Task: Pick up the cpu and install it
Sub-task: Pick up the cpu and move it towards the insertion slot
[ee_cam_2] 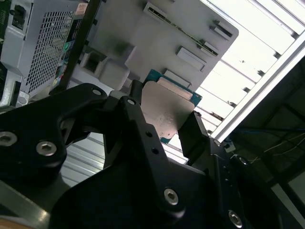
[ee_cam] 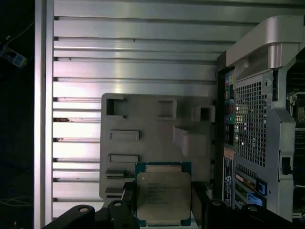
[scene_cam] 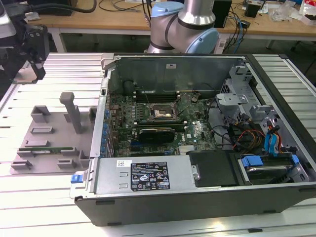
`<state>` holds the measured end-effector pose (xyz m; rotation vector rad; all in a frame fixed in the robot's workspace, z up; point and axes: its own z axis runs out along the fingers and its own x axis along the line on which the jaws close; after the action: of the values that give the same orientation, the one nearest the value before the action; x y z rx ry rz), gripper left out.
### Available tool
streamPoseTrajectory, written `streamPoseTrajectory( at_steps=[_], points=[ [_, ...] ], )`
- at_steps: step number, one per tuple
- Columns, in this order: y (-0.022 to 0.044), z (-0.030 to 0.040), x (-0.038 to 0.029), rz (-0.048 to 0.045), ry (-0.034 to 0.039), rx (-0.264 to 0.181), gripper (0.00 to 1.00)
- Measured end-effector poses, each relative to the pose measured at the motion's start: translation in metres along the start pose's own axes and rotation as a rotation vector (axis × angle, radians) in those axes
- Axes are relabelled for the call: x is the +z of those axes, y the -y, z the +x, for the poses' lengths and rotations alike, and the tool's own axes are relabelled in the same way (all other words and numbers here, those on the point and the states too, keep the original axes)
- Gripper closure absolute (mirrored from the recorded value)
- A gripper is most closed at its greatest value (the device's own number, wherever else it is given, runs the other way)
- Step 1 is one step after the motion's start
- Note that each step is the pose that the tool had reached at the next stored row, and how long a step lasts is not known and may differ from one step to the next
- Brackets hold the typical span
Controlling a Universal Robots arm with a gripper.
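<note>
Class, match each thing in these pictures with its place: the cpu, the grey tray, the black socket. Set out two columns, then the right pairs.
1. cpu
2. grey tray
3. socket

A. on the green board inside the open case
B. between the fingers of the gripper
C. on the slotted table, beside the case

Pairs: 1-B, 2-C, 3-A

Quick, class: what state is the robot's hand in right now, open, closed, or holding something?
The hand: closed, holding the cpu between its fingers.
</note>
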<state>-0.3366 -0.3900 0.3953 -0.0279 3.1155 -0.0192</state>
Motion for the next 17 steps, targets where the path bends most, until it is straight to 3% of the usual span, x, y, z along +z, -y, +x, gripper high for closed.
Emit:
streamPoseTrajectory(
  at_steps=[8, 17],
  points=[
    [0.0003, -0.0159, 0.0004, 0.0000, 0.0000, 0.000, 0.45],
    [0.0005, -0.0275, 0.0008, -0.0001, 0.0001, 0.000, 0.45]
  ],
)
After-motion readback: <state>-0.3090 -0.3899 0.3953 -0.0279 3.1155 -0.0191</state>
